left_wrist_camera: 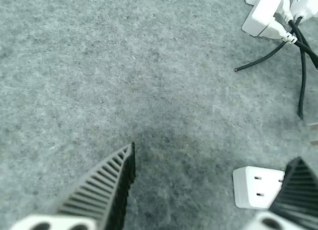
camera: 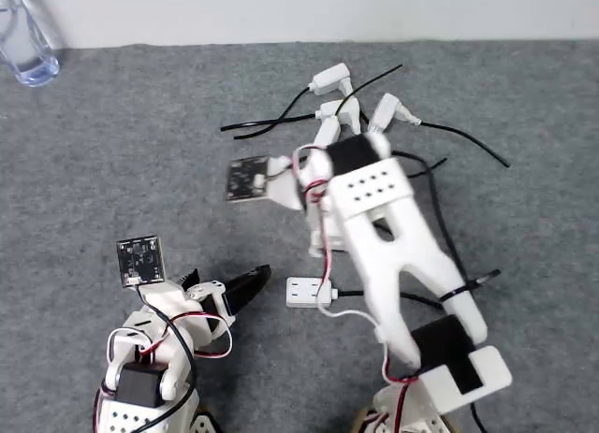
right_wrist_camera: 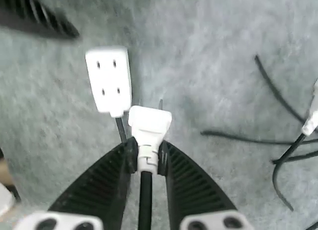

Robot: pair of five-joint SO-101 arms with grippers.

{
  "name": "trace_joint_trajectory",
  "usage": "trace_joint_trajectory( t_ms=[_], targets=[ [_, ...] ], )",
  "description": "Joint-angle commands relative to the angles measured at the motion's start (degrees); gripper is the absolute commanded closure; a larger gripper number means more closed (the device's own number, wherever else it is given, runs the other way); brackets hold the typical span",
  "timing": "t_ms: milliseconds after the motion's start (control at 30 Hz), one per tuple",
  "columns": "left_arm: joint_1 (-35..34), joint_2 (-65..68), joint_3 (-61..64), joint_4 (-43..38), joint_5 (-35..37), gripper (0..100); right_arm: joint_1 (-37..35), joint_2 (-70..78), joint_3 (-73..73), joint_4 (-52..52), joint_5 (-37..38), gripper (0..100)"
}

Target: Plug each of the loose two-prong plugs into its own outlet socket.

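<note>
**Grey felt point(camera: 112, 171): plug point(right_wrist_camera: 149, 123) clamped beside the outlet socket point(right_wrist_camera: 109, 78)**

The white two-prong plug is held by the right gripper point(right_wrist_camera: 146, 154). Its black fingers point(right_wrist_camera: 107, 183) are closed on the neck of the plug, where the black cord leaves it. The prongs are pointed away from the gripper and are seen bare, outside the slots. The plug is placed just beside one short end of the white outlet socket, which is laid flat on the felt with its slots facing up.

The left gripper point(left_wrist_camera: 214, 158) is held low over the felt with its jaws spread wide apart. The socket is seen just beside one of its ribbed fingers.

In the high view the socket is found between the two arms, near the dark tip of the left gripper. Further white plugs point(camera: 332, 79) with black cords point(camera: 468, 138) are laid in a cluster at the far side of the felt, well apart from the socket. A clear bottle point(camera: 28, 45) is stood at the far corner.
</note>
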Motion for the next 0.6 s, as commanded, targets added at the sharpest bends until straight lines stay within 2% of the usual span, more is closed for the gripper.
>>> trace_joint_trajectory(
  t_ms=[0,300,567],
  targets=[
    [0.0,-0.5,-0.5,0.1,-0.1,57,4.8,0.1,3.2,-3.4,6.4,99.0],
    [0.0,-0.4,-0.5,0.1,-0.1,57,12.6,6.6,14.2,-20.2,15.7,99.0],
    [0.0,-0.4,-0.5,0.1,-0.1,57,16.5,9.0,14.7,-19.4,16.8,97.7]
  ],
)
